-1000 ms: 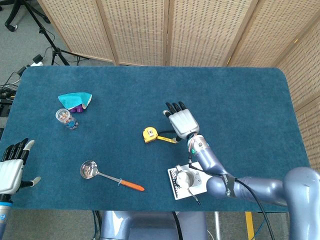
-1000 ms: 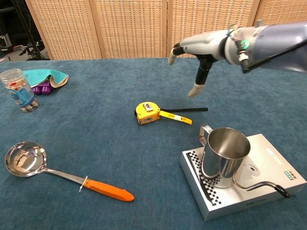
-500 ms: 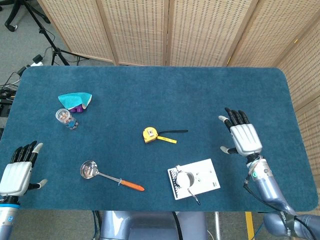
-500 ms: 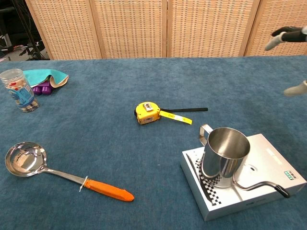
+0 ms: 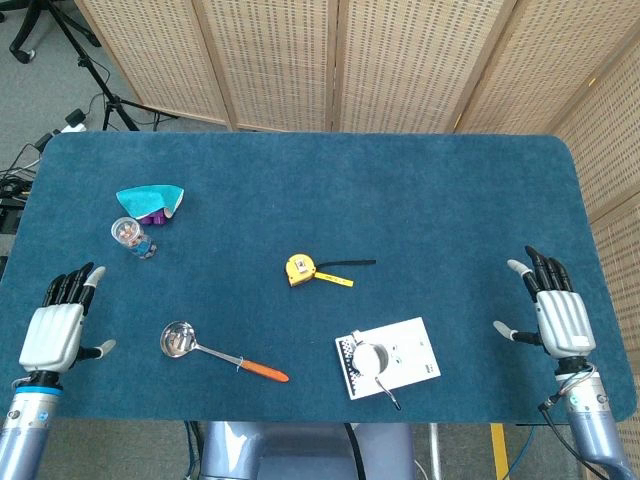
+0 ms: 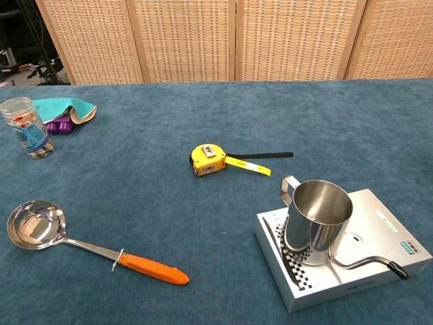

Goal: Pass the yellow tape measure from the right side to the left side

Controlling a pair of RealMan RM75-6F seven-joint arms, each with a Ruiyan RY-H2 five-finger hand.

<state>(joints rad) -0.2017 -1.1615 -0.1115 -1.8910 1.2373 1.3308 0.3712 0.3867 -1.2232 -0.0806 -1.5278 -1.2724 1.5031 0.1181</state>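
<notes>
Tape measure waits mid-table, both hands spread and empty
We bring the left hand to the yellow tape measure (image 5: 298,268) and grip its case, not the tongue; the right hand waits near the right edge

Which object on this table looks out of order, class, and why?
The yellow tape measure near the table's middle: a short length of its blade is pulled out and lies flat on the cloth, with a thin black strap trailing beside it. Nothing looks spilled or damaged; the steel cup stands upright on the scale.
</notes>
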